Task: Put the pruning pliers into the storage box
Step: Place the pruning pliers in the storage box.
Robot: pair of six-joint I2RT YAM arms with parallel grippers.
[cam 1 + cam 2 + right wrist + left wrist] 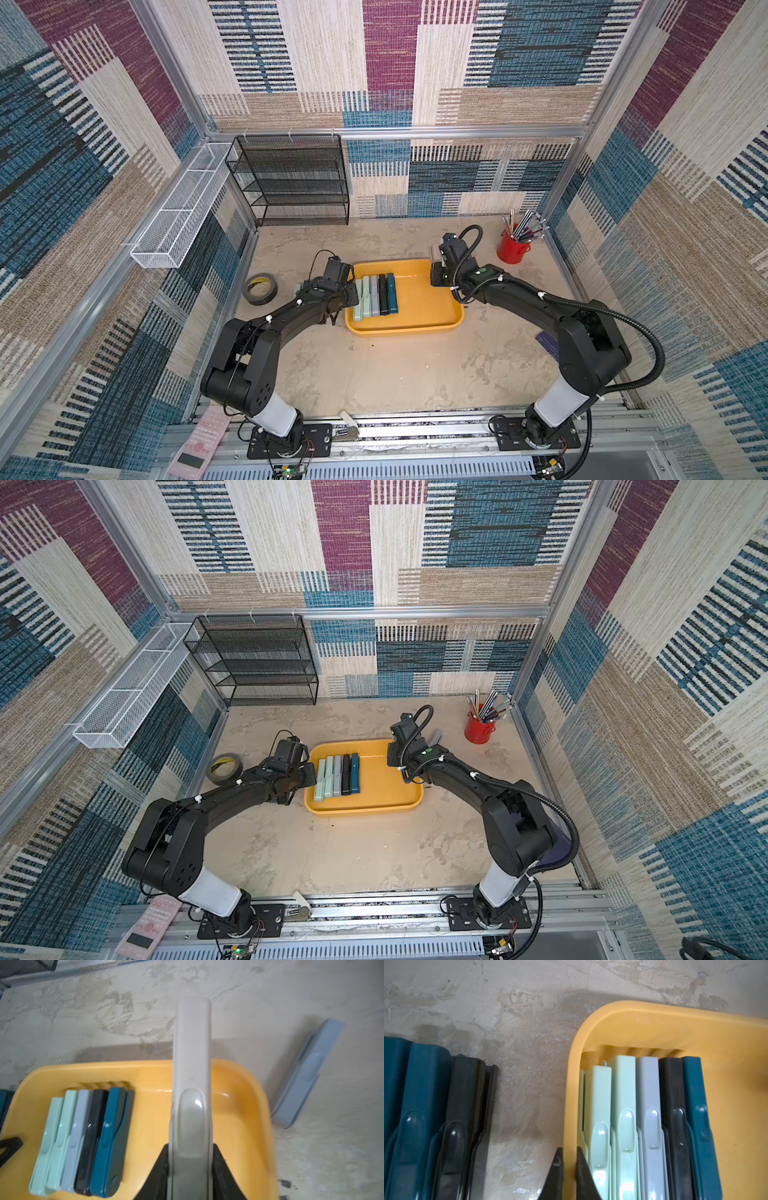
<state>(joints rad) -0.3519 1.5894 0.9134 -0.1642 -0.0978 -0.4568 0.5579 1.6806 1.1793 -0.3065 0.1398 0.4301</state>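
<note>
We see the left gripper (569, 1154) closed tight on the storage box (654, 1022), with one finger outside its side wall and one inside, right against a pale green tool. Inside the box, five pruning pliers (376, 297) lie side by side in a row hard against that gripped wall: two pale green, one grey, one black, one teal. The right gripper (191, 1159) is clamped round a cream plier (192, 1047), its jaws apart only by the tool's width. The plier hangs over the box's opposite end with its free tip reaching past the rim. Whether it touches the box we cannot tell. Outside the box, a grey-blue plier (307, 1074) lies on the table (311, 1157) just beside that end's corner, and teal and black pliers (436, 1126) lie near the gripped wall.
</note>
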